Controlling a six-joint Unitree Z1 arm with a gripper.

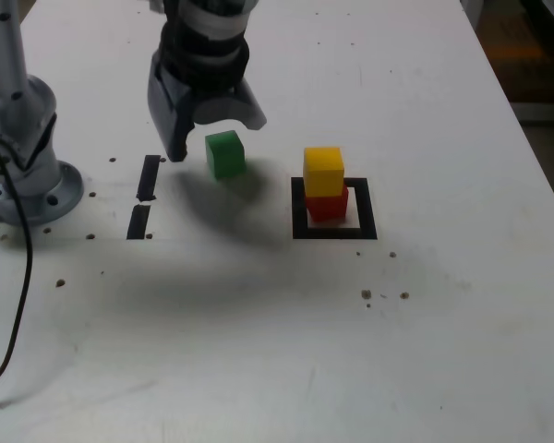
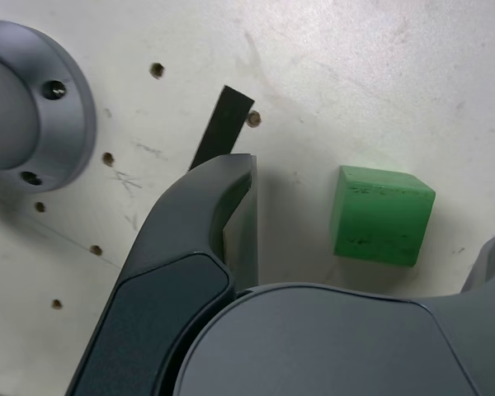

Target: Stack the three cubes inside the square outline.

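Note:
The green cube (image 1: 225, 153) rests on the white table, left of the square outline (image 1: 334, 231) in the exterior view. Inside that black outline the yellow cube (image 1: 323, 171) sits on top of the red cube (image 1: 328, 205). My gripper (image 1: 216, 134) hangs open just over the green cube, one finger on each side of it. In the wrist view the green cube (image 2: 382, 214) lies in the gap of the gripper (image 2: 375, 202), apart from the near finger (image 2: 235, 214); only the edge of the other finger shows.
The arm's grey base (image 1: 23, 175) stands at the exterior view's left with a black cable beside it. Two short black tape strips (image 1: 149, 177) lie between base and green cube; one tape strip (image 2: 223, 124) shows in the wrist view. Small holes dot the table (image 1: 286, 360).

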